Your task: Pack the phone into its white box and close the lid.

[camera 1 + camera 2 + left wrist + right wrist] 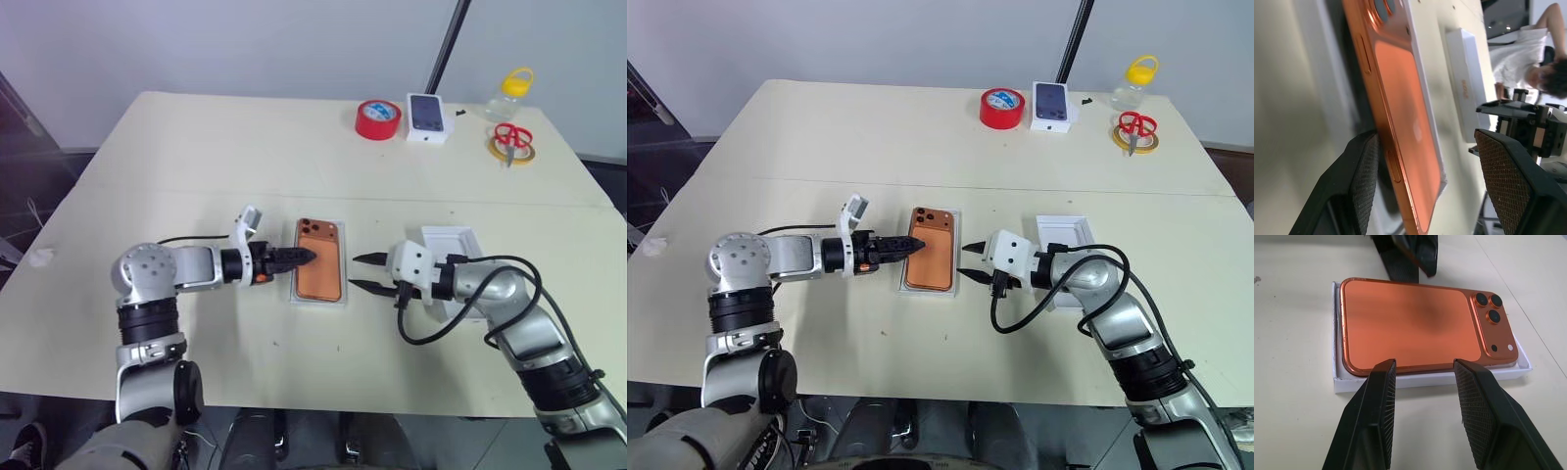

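Observation:
The copper-orange phone (319,262) lies back up in the shallow white box (319,300) at the middle of the table, its camera cluster (1488,308) at the far end. My left gripper (306,257) reaches over the phone's left long edge and is open. One of its pads (1364,186) sits beside that edge, the other (1503,181) stands well clear above the back. My right gripper (356,273) is open and empty, its tips just short of the phone's right long edge. The white lid (460,241) lies open side up behind the right gripper.
At the table's far right are a red tape roll (378,118), a small white box with a dark phone picture (428,117), a yellow-capped bottle (509,93) and red scissors (510,137) on a yellow ring. A person (1528,63) is past the table's right end.

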